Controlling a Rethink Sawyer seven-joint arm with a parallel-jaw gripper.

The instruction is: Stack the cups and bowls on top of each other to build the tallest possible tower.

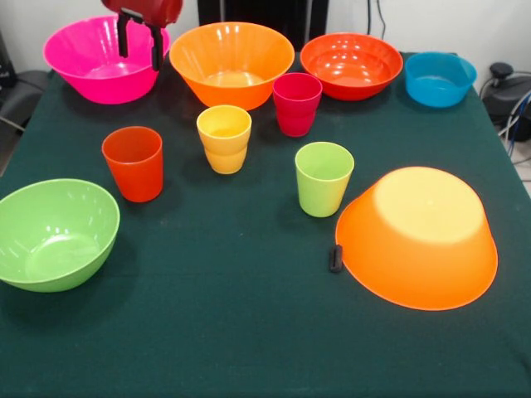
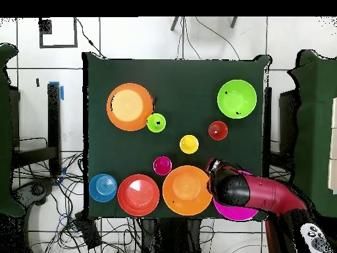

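My gripper (image 1: pixel 139 48) hangs open and empty above the large pink bowl (image 1: pixel 95 62) at the far left. In the overhead view the arm hides most of the pink bowl (image 2: pixel 238 213), and the gripper (image 2: pixel 214 166) shows at the arm's end. An upright orange bowl (image 1: pixel 232 62), a red-orange bowl (image 1: pixel 351 65) and a small blue bowl (image 1: pixel 440 79) line the far edge. A second orange bowl (image 1: pixel 419 236) lies upside down at the near right. A lime green bowl (image 1: pixel 54 234) sits at the near left. Orange-red (image 1: pixel 133 163), yellow (image 1: pixel 224 138), crimson (image 1: pixel 297 104) and lime green (image 1: pixel 323 178) cups stand upright mid-table.
A small black object (image 1: pixel 335 258) lies against the upside-down orange bowl's left rim. The dark green cloth (image 1: pixel 216 332) covers the table. Cables and equipment lie on the floor beyond the table's edges.
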